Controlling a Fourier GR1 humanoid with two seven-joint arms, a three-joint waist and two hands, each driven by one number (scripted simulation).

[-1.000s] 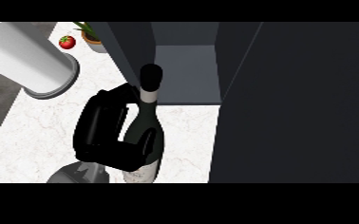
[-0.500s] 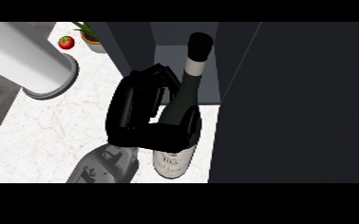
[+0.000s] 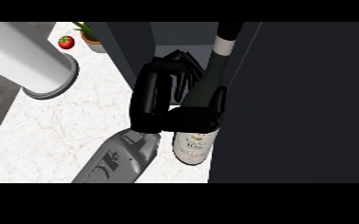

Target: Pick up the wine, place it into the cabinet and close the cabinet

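The dark green glass wine bottle with a white label point(image 3: 198, 137) had shifted up and right since a second ago, with its neck now at the open dark grey cabinet point(image 3: 133, 47) at upper centre. The black left hand point(image 3: 151, 97) had its fingers point(image 3: 175, 69) clamped round it. I'd say it's nearly placed, and the door still needs shutting.

1 wine point(image 3: 199, 144), 1 hand point(image 3: 151, 99), 1 cab point(image 3: 294, 99)

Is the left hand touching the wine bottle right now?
Touching. In the head view the left hand has its fingers and thumb curled round the wine bottle.
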